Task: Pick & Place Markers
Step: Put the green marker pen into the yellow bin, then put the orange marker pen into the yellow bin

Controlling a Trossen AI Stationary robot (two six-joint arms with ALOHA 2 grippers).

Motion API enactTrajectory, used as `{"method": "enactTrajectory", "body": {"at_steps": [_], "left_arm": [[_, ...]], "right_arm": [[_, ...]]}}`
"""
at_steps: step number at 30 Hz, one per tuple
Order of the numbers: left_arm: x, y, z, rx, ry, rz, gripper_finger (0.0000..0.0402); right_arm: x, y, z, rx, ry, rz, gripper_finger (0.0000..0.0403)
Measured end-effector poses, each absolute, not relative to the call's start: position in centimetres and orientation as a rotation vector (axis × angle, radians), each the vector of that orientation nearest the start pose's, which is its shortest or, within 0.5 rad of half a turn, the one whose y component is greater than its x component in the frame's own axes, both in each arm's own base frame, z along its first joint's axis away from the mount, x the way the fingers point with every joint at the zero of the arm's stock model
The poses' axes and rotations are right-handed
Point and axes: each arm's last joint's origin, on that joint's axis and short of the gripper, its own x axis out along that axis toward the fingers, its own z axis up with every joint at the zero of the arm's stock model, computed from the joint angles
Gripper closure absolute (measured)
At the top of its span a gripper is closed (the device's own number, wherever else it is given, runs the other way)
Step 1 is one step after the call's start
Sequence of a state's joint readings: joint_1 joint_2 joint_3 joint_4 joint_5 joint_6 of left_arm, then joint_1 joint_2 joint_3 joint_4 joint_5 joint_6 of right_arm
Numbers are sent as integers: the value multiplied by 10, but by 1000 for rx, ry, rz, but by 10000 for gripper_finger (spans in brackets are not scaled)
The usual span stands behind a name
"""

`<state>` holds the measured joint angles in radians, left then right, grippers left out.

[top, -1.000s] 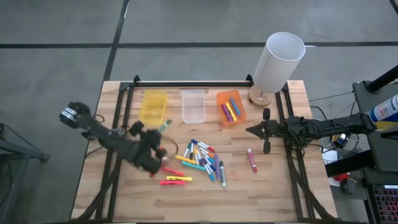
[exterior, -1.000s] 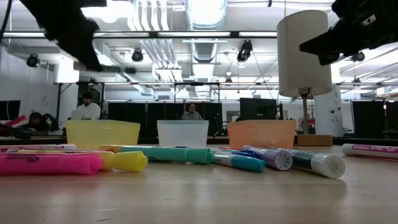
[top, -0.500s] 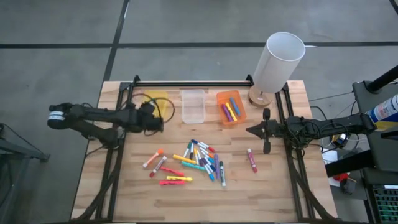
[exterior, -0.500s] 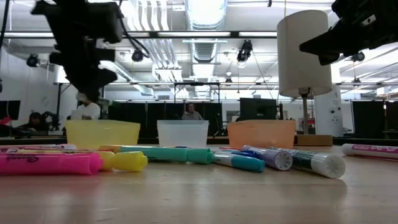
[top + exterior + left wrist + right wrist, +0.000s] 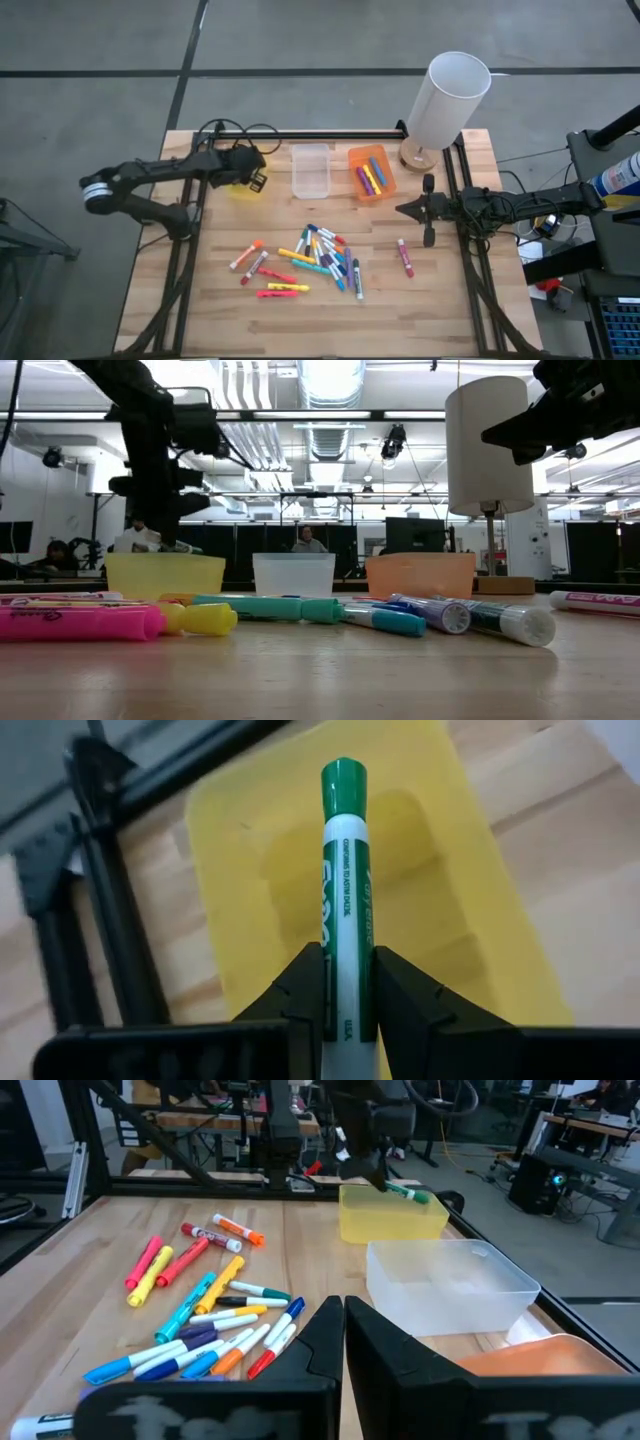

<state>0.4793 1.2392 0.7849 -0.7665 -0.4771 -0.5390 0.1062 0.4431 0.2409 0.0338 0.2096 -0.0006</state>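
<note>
A: The green marker [image 5: 343, 900] is what matters right now. The left gripper [image 5: 345, 982] has it pinched between its two fingers, cap pointing away from the wrist, directly over the yellow bin [image 5: 400, 890].

B: So the carry is done?

A: I'd judge so. In the high view the left gripper [image 5: 248, 172] sits above the yellow bin [image 5: 234, 186] at the back left of the counter [image 5: 440, 300]. What remains is the release: lower a little, spread the fingers, let the marker fall inside the walls.

B: Any risk?

A: The marker is long relative to the bin, and it is gripped low on its body. If it drops tilted, one end could catch on the rim. Keeping it centred should avoid that.

B: What does it look like?

A: White barrel with green lettering and a green cap, slim and smooth, a dry-erase type by the look of it.

B: And the rest of the markers?

A: A loose pile of markers [image 5: 322, 256] lies mid-counter, a few pink and orange ones [image 5: 262, 275] to its left, one red marker [image 5: 405, 257] off to the right. Several already lie in the orange bin [image 5: 371, 172]; the clear bin [image 5: 310, 170] looks empty.

B: The right arm?

A: The right gripper [image 5: 428, 210] waits at the counter's right edge, fingers clenched on nothing.
</note>
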Motion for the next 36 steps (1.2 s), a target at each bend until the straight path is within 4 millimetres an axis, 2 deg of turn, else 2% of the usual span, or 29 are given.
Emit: {"method": "enactTrajectory", "body": {"at_steps": [6,15,19,26,36], "left_arm": [[188,120,201,-487,1035,1107,337],[194,131,181,-516,1114,1145,335],[197,134,175,-497,1148,1131,311],[201,138,181,-469,1131,1177,249],[200,133,218,-479,1133,1172,243]], "right_arm": [[128,8,210,-27,166,-103,394],[128,8,210,-27,166,-103,394],[128,8,210,-27,166,-103,394],[128,8,210,-27,166,-103,394],[128,8,210,-27,166,-103,394]]}}
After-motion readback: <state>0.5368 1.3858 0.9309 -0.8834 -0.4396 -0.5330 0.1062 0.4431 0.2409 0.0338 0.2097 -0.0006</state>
